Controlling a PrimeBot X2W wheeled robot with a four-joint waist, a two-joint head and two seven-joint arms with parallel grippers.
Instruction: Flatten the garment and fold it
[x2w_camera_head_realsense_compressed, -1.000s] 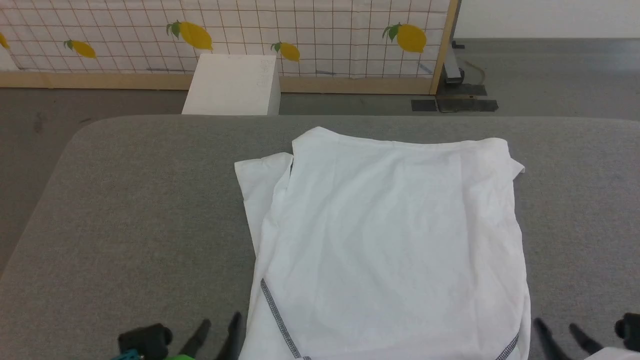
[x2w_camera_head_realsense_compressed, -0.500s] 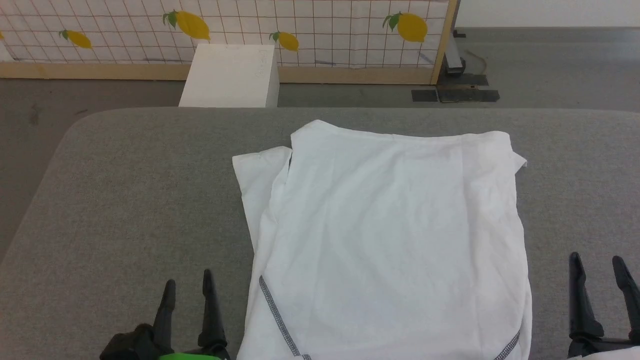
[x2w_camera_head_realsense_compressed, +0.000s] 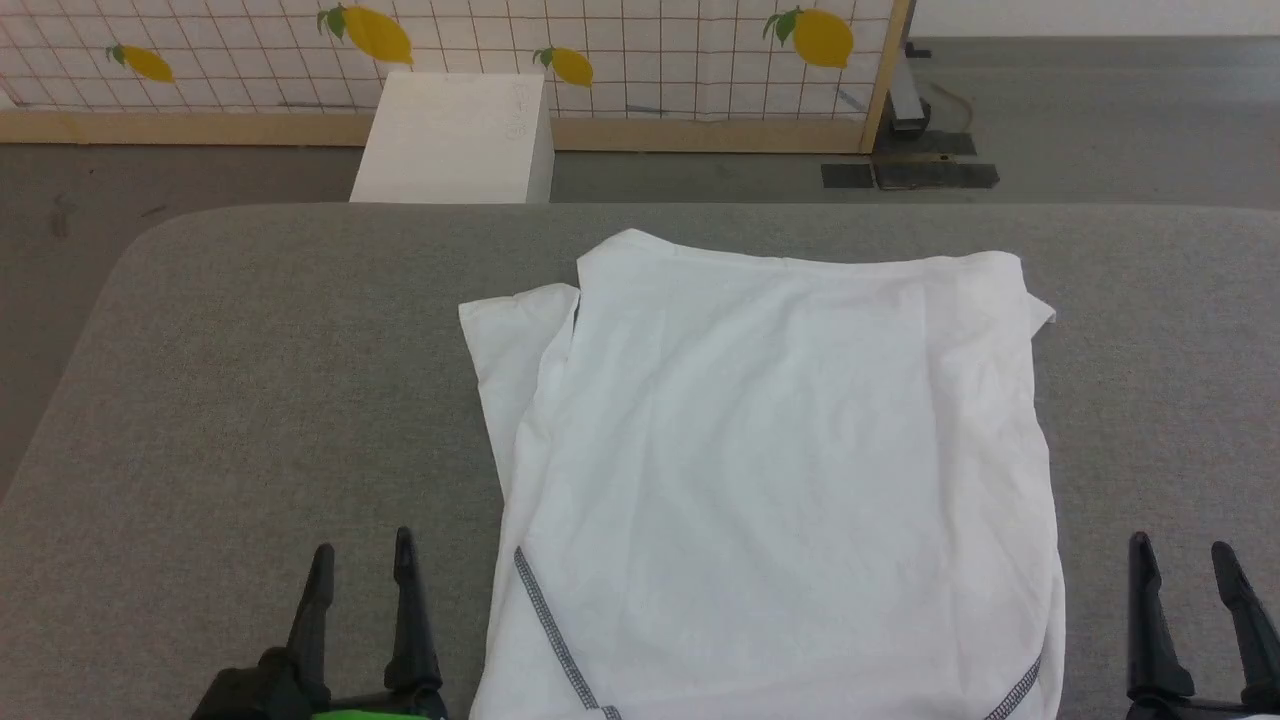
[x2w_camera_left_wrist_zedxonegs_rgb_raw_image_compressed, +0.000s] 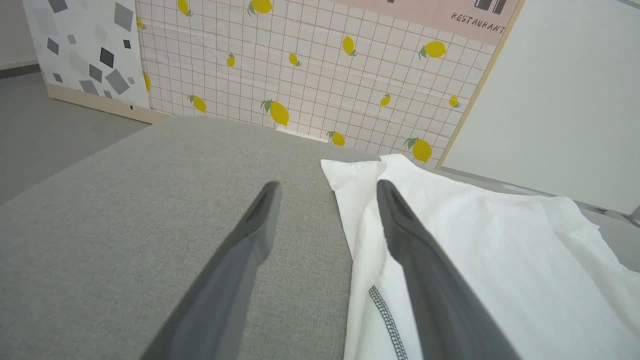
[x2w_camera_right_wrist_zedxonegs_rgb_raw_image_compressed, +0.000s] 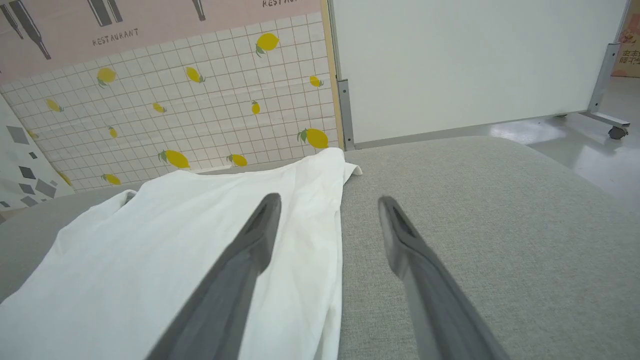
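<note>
The white thin-fabric long-sleeved shirt with dark grey seam stitching (x2w_camera_head_realsense_compressed: 780, 470) lies partly folded on the grey fabric-covered counter (x2w_camera_head_realsense_compressed: 250, 400). Left end effector (x2w_camera_head_realsense_compressed: 362, 542) and right end effector (x2w_camera_head_realsense_compressed: 1179, 543) flank its near corners, fingers spread, empty.

One garment (x2w_camera_head_realsense_compressed: 780, 480), one white box (x2w_camera_head_realsense_compressed: 450, 140), two grippers: left gripper (x2w_camera_head_realsense_compressed: 362, 543), right gripper (x2w_camera_head_realsense_compressed: 1179, 544); lemon prints (x2w_camera_left_wrist_zedxonegs_rgb_raw_image_compressed: 277, 112) roughly a dozen, edges unclear.

Bright, even, diffuse indoor light, all shadows soft. The white thin-fabric long-sleeved shirt (x2w_camera_head_realsense_compressed: 780, 450) is nearly washed out, its creases faint, casting only a thin soft shade on the grey fabric-covered desk (x2w_camera_head_realsense_compressed: 280, 400). In the wrist views the left pincer (x2w_camera_left_wrist_zedxonegs_rgb_raw_image_compressed: 325, 190) and right pincer (x2w_camera_right_wrist_zedxonegs_rgb_raw_image_compressed: 327, 200) blur near the lens; the glossy pale floor (x2w_camera_right_wrist_zedxonegs_rgb_raw_image_compressed: 575, 145) shows glare
</note>
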